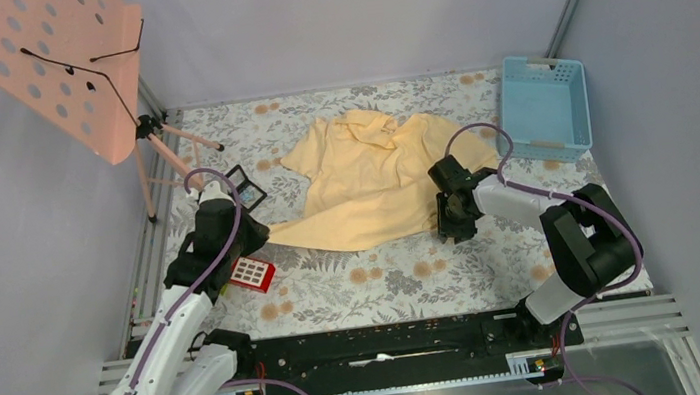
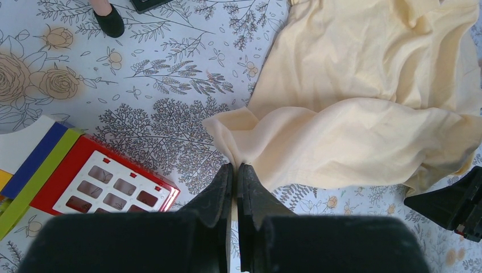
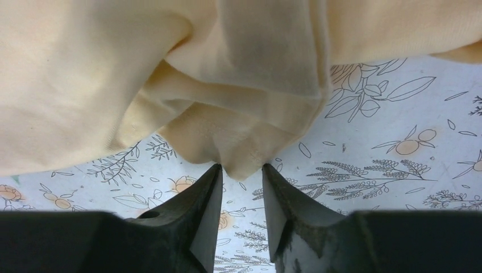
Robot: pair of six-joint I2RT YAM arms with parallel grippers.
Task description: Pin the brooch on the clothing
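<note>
Two pincers worked at the clothing (image 1: pixel 374 179), which lay crumpled mid-table on the floral cover (image 1: pixel 387 284). Your left gripper (image 2: pixel 235 166) was pressed together on its near left corner. Your right gripper (image 3: pixel 241 168) stood spread, with a fold of the near hem hanging between the tips. Red keypad toy (image 1: pixel 252 273) sat just beside your left arm, a small black frame (image 1: pixel 246 183) beyond it. Pink stand (image 1: pixel 47 63) far left, blue basket (image 1: pixel 544 103) far right, both apart from the shirt. From above, your left fingertips were visible beside the wrist. The left wrist view cut the toy off.
</note>
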